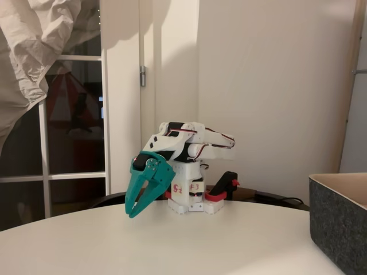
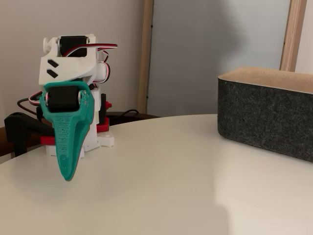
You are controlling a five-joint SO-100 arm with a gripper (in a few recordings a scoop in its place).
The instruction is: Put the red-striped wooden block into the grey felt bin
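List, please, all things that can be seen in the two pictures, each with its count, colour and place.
grey felt bin: one, dark grey walls with a tan rim, on the table at the right edge in both fixed views.
table: one, white and round, under everything.
clamp: one, black and red, holds the arm's base to the table's far edge.
window door: one, white frame with dark panes, behind the table on the left in a fixed view.
crumpled covering: one, pale, hangs at the upper left.
robot arm: one, white, folded at the far side of the table.
gripper: one, teal, points down above the table with the jaws slightly apart and holding nothing.
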